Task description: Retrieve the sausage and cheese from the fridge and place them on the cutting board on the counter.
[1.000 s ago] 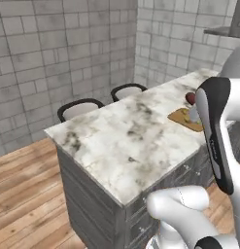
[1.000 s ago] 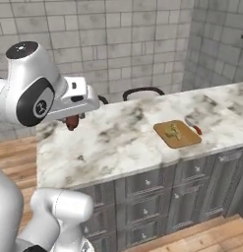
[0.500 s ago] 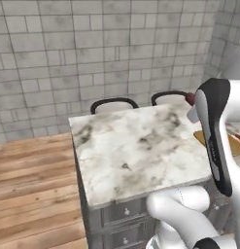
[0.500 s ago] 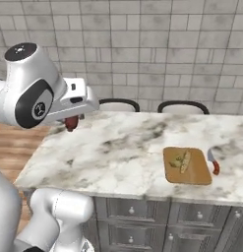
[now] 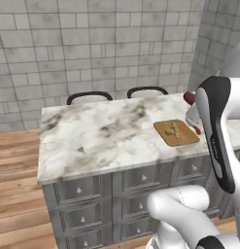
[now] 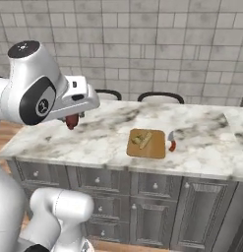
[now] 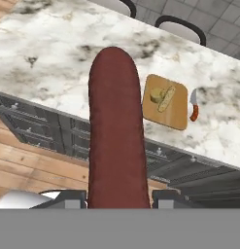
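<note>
Two fingers (image 7: 119,198) clench the sausage (image 7: 115,141), which stands up between them, its rounded end pointing away. It hangs off the table (image 6: 93,140), well apart from the board (image 6: 147,143) carrying the cheese (image 6: 141,139).

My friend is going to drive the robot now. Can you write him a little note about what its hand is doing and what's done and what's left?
Gripper: jaws shut on the sausage, held up in the air short of the counter.
Cheese: already lying on the cutting board.
A small knife with a red handle lies on the counter just beside the board.
Done: cheese delivered, sausage picked up and brought to the counter.
Left: carry the sausage over the board, set it down next to the cheese, and let go.
</note>
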### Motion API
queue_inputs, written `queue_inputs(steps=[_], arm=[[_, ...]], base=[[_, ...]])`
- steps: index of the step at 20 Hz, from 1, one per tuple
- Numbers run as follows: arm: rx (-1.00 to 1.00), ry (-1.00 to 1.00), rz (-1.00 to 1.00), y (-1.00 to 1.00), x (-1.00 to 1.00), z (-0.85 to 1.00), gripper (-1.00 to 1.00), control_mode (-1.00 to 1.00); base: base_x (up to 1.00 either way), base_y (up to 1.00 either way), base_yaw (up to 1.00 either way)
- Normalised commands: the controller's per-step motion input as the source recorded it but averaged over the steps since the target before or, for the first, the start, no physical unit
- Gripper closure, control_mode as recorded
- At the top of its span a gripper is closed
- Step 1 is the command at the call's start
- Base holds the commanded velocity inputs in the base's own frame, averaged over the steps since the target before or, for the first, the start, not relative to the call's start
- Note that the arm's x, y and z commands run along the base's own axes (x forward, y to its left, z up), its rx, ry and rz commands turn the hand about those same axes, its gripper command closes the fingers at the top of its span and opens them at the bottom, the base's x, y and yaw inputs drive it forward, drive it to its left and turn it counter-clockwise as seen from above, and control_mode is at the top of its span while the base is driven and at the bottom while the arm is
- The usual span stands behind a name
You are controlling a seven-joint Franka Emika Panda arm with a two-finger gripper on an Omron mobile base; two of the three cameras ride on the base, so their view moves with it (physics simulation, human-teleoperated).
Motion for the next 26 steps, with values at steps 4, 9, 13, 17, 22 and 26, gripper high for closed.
queue_inputs(steps=[4,9,13,17,22,26], arm=[[0.0,0.0,0.0,0.0,0.0,0.0,1.0,1.0],[0.0,0.0,0.0,0.0,0.0,0.0,1.0,1.0],[0.0,0.0,0.0,0.0,0.0,0.0,1.0,1.0],[0.0,0.0,0.0,0.0,0.0,0.0,1.0,1.0],[0.0,0.0,0.0,0.0,0.0,0.0,1.0,1.0],[0.0,0.0,0.0,0.0,0.0,0.0,1.0,1.0]], base=[[0.44,-0.15,0.03],[0.93,-0.16,0.16],[0.09,-0.81,0.16],[-0.07,-0.88,0.07],[0.09,-0.04,0.0],[0.0,0.0,0.0]])
